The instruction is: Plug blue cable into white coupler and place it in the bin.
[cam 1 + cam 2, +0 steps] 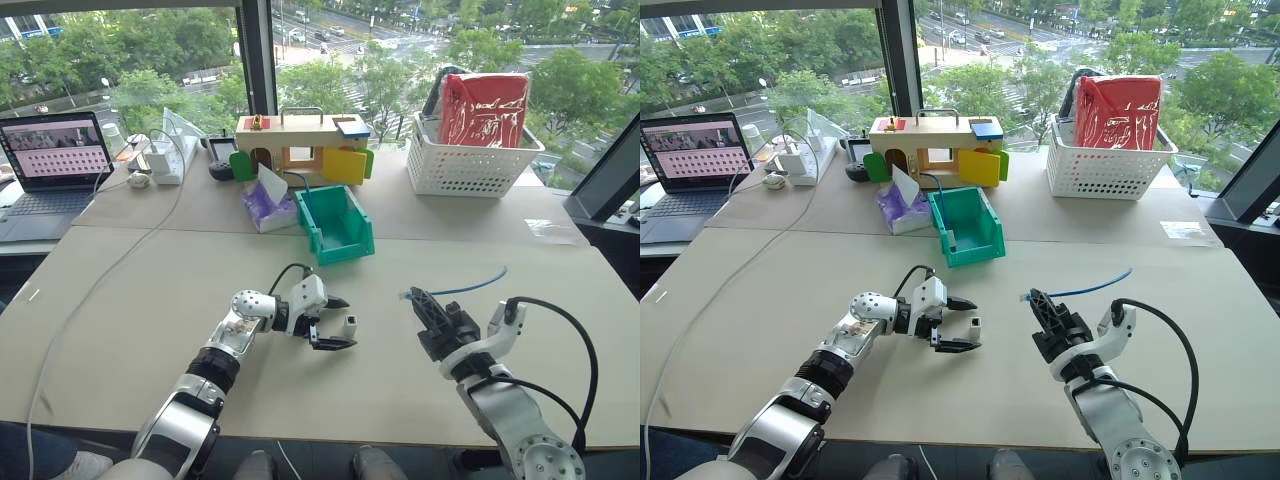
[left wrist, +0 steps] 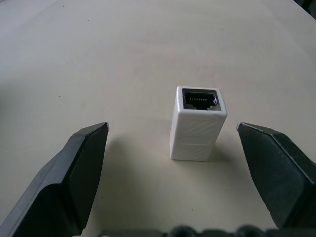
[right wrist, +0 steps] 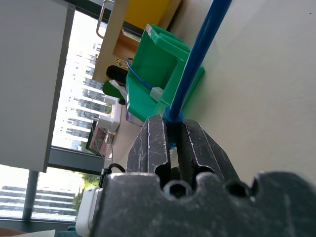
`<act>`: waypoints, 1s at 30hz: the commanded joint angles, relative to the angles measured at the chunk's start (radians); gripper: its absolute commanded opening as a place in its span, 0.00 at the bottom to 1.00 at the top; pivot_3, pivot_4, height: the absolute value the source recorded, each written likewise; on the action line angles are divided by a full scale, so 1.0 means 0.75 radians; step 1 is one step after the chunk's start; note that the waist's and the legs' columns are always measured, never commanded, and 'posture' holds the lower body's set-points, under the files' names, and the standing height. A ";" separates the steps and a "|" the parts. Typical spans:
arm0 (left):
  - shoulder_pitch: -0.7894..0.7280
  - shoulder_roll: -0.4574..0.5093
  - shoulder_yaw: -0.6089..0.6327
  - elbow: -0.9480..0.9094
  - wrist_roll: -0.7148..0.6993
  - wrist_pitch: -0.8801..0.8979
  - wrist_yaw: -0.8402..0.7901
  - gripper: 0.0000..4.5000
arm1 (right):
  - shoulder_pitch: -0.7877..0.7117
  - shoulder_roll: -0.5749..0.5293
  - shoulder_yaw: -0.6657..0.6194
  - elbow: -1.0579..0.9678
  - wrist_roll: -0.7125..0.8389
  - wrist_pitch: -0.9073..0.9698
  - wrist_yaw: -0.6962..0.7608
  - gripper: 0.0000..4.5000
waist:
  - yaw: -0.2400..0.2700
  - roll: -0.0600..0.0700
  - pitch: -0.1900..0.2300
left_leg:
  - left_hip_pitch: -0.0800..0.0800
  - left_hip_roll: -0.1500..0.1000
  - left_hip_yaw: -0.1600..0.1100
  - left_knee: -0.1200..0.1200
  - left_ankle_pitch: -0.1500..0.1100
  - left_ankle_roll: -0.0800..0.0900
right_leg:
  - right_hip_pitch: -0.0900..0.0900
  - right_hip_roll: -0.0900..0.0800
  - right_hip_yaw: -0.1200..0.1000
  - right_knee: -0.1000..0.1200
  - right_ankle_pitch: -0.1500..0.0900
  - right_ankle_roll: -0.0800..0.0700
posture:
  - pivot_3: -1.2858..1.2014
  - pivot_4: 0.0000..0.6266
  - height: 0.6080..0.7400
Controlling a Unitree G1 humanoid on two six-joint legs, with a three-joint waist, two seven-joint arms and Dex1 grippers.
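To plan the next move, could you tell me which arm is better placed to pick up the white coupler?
Left: its open fingers flank the white coupler on the table; the right gripper is shut on the blue cable.

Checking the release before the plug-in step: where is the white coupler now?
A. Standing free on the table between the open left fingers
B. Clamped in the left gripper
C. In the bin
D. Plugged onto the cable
A: the coupler stands on the table, with gaps to both fingers of the open left gripper.

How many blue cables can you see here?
2. One blue cable is clamped in the right gripper, trailing over the table. Another blue cable lies in the teal bin. Others may be hidden.
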 commanded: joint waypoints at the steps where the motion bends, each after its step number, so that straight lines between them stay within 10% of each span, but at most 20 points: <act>1: 0.022 0.006 -0.022 0.026 0.038 0.005 0.002 0.88 | -0.014 -0.012 -0.001 -0.027 0.016 -0.009 0.020 0.00 | 0.001 0.000 0.000 | 0.000 0.000 0.000 0.000 0.000 0.000 | 0.000 0.000 0.000 0.000 0.000 0.000 | 0.52 0.24 1.00; 11: 0.010 -0.013 -0.016 -0.042 0.007 0.051 -0.058 0.15 | -0.011 -0.044 0.001 -0.041 -0.025 0.000 0.004 0.00 | 0.003 0.000 0.000 | -0.001 0.000 0.000 0.000 0.000 0.000 | 0.000 0.000 0.000 0.000 0.000 0.000 | 0.52 0.24 1.00; 18: -0.002 -0.050 -0.082 -0.299 0.058 0.575 0.090 0.14 | -0.063 -0.283 0.109 -0.115 -0.214 0.181 -0.105 0.00 | 0.013 0.000 0.000 | -0.003 -0.001 0.000 0.000 0.000 0.000 | 0.000 -0.001 0.000 -0.001 0.000 0.000 | 0.52 0.24 1.00; 30: -0.029 0.018 -0.320 -0.630 0.177 0.946 0.156 0.14 | -0.084 -0.282 0.175 -0.095 -0.202 0.244 -0.115 0.00 | 0.033 0.000 0.000 | -0.003 -0.002 -0.001 0.000 0.000 0.000 | 0.000 -0.001 0.000 -0.002 -0.001 0.001 | 0.52 0.24 1.00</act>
